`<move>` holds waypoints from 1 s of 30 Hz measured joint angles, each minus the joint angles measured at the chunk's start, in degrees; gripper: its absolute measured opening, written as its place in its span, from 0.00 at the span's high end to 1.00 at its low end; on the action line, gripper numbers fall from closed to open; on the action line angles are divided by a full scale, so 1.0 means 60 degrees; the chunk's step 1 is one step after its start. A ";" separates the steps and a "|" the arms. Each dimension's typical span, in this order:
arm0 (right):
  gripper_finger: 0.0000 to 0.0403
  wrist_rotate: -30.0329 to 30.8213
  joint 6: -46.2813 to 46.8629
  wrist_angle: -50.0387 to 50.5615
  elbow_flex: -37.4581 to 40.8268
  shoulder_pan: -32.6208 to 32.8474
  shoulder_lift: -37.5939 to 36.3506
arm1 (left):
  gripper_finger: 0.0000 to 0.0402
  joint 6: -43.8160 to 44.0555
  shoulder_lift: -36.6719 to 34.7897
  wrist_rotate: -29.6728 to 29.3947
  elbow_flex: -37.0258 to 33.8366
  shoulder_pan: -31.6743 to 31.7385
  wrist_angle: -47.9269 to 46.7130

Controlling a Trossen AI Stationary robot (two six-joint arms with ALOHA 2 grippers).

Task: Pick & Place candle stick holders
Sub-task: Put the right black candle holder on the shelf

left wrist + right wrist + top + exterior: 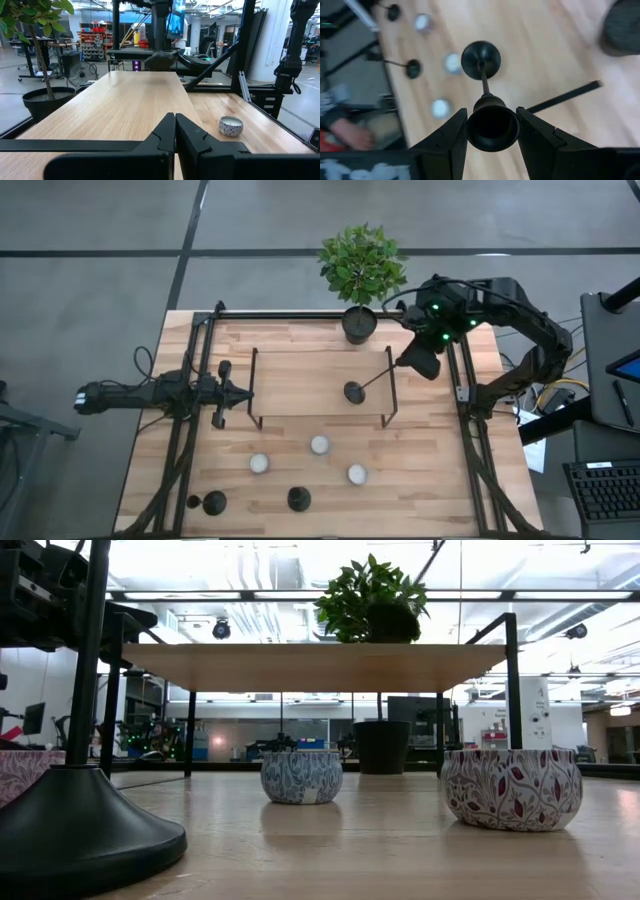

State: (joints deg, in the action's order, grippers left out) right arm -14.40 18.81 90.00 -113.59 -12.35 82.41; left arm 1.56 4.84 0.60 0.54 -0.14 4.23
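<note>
The right gripper (492, 131) fingers clamp the tall candle stick holder (370, 383) at its cup — stem slanting down over the raised shelf — while the left gripper (240, 392) waits shut.

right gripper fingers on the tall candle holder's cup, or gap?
Touching. The right wrist view shows the right gripper with both fingers pressed against the sides of the candle stick holder cup, no gap visible.

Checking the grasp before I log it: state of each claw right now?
Left claw: closed, empty, parked at the table's left edge.
Right claw: closed on the cup of a tall candle stick holder above the raised shelf.
</note>
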 joint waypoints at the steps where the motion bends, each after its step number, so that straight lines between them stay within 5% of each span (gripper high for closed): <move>1: 0.65 -0.0147 0.0102 0.0008 -0.0064 0.0079 -0.0013 | 0.98 0.0001 0.0000 -0.0003 -0.0003 0.0003 0.0000; 18: 0.65 0.0152 0.4891 0.0001 0.0296 0.4117 -0.0102 | 0.98 -0.0001 0.0000 0.0001 -0.0002 0.0001 -0.0004; 30: 0.65 0.0462 0.8796 0.0005 0.2783 0.6839 -0.0099 | 0.98 -0.0002 0.0000 -0.0001 -0.0002 0.0002 -0.0004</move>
State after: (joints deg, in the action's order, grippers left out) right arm -11.63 71.59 90.04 -96.89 28.69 81.82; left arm 1.54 4.84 0.59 0.53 -0.12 4.21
